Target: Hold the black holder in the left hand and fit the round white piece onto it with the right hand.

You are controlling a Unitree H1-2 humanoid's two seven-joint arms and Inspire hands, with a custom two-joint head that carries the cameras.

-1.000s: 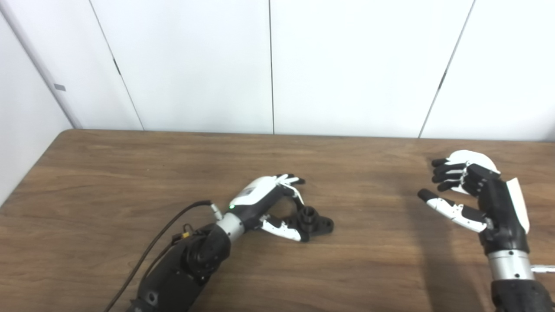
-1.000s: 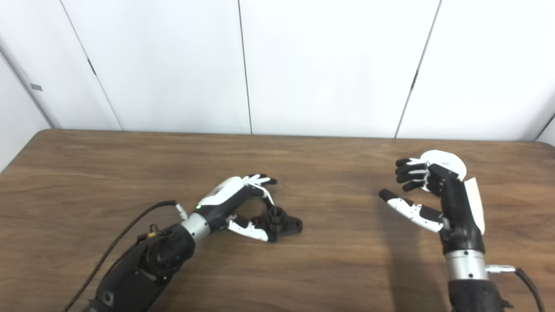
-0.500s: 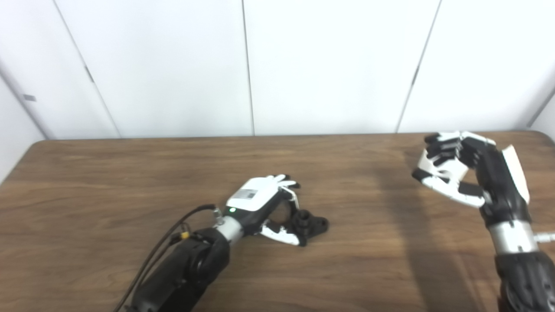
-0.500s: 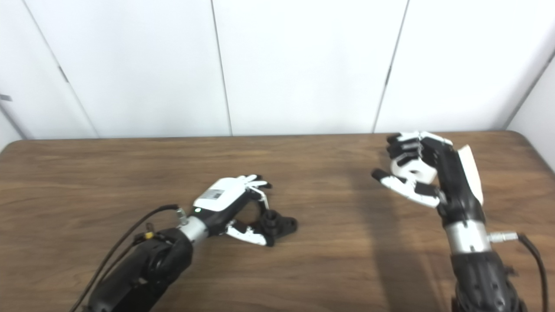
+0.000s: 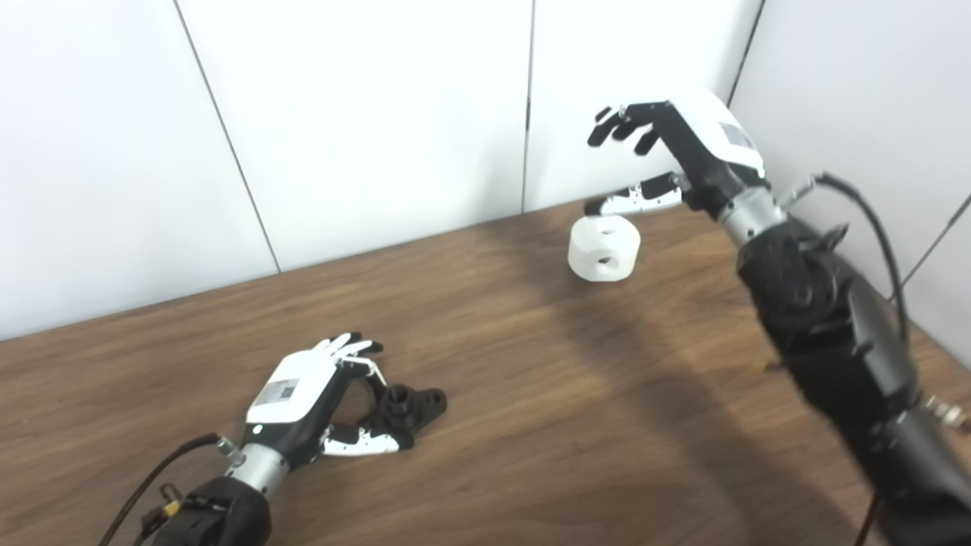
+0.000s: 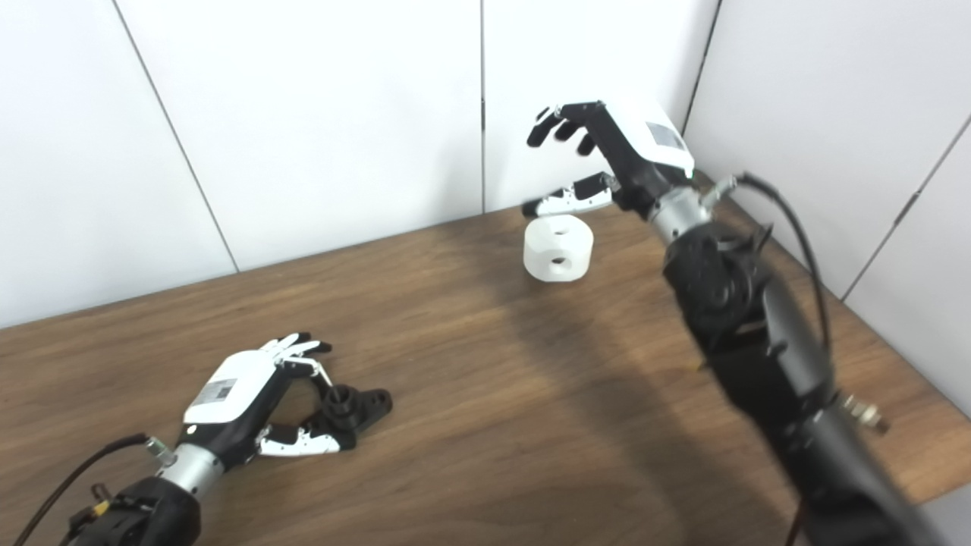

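Lying just below the right robot hand (image 5: 671, 155): round white piece (image 5: 604, 248), a squat drum with a hole in its top and another in its side; whether it rests on the table (image 5: 531, 425) cannot be told. Probably rigid, light, smooth-walled; best pinched across the curved sides. That hand is spread wide, holding nothing. Black holder (image 5: 410, 406): flat on the table between the left robot hand (image 5: 315, 402) fingers and thumb, loosely cupped, grip unconfirmed. Likely stiff; take by the flange, post left free.
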